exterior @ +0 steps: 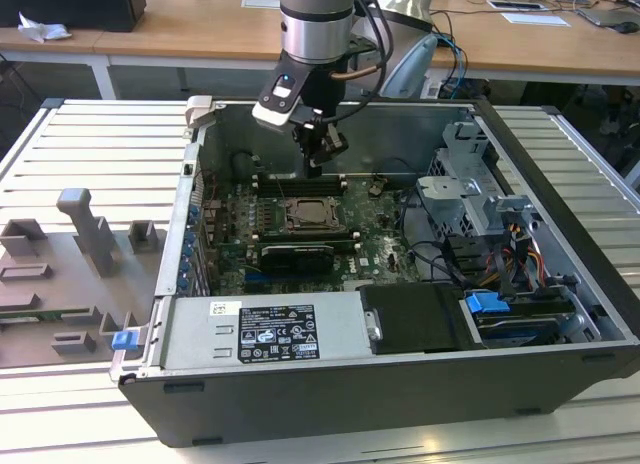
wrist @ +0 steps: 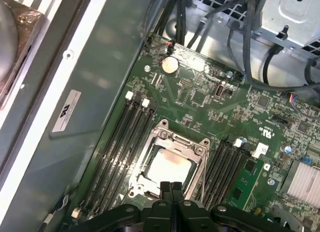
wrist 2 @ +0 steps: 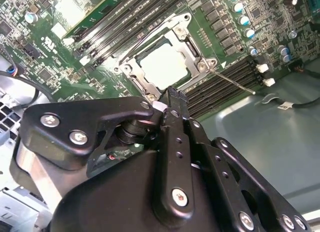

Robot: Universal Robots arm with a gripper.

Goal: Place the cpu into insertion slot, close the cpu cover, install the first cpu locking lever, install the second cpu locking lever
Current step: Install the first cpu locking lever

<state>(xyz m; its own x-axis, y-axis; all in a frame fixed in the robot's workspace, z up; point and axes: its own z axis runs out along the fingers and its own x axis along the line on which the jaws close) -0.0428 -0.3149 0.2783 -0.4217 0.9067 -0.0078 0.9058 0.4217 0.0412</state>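
Now, on the exterior view's left, grey fixture blocks (exterior: 90, 234) lie outside the computer case (exterior: 330, 404); mid-case, the cpu (exterior: 303, 214) sits in the insertion slot (exterior: 330, 225), cpu cover (wrist: 167, 134) flat around it; the gripper (exterior: 314, 168), fingertips (wrist: 165, 188) pressed together, hovers just above.

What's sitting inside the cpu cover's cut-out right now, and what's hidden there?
The cpu shows its pale metal face through the cpu cover in both wrist views. Whatever lies beneath the cpu is covered by it, and the fingers hide one edge.
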